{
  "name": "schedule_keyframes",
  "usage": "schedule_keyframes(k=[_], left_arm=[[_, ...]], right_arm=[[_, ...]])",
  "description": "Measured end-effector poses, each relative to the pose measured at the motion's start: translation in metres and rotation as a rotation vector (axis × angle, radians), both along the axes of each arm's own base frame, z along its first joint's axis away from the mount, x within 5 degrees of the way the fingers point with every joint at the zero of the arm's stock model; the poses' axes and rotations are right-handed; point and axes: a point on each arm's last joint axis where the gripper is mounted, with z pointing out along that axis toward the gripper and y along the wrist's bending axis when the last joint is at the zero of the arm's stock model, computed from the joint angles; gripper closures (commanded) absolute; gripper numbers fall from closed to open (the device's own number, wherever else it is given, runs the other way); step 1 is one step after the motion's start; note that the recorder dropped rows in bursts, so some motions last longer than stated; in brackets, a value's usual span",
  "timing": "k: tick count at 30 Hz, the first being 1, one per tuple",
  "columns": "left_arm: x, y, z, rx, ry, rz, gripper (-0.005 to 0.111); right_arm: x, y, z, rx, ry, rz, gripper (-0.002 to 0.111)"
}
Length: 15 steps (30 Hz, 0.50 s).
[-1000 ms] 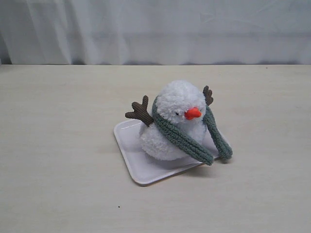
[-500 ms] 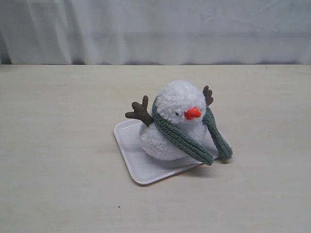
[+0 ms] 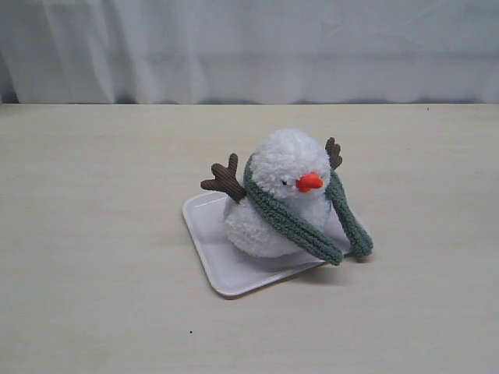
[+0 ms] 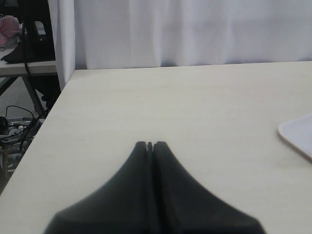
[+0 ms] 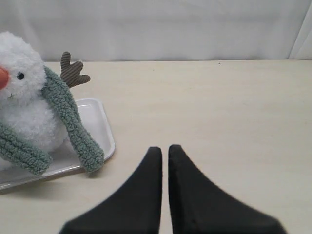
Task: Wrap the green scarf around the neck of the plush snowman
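The plush snowman (image 3: 277,210) sits on a white tray (image 3: 210,249) near the table's middle, leaning a little, its orange nose toward the right. The green scarf (image 3: 292,222) runs around its neck, and both ends hang down in front over the tray's right edge. In the right wrist view the plush snowman (image 5: 22,102) and the green scarf (image 5: 73,122) show with one scarf end touching the table. My right gripper (image 5: 165,148) is shut and empty, well apart from the snowman. My left gripper (image 4: 150,144) is shut with nothing in it, over bare table. Neither arm shows in the exterior view.
A white curtain (image 3: 249,47) hangs behind the table's far edge. The left wrist view shows the table's side edge (image 4: 48,112), with cables and equipment beyond it, and a corner of the white tray (image 4: 297,134).
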Motion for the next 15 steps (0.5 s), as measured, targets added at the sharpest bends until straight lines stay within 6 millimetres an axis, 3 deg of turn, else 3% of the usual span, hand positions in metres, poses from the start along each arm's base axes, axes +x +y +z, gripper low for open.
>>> schedule_keyframes(k=[15], left_arm=[[0.0,0.0,0.0,0.0,0.0,0.0,0.107]], right_arm=[[-0.0003,0.0,-0.0013,-0.004,0.015,0.0,0.104]])
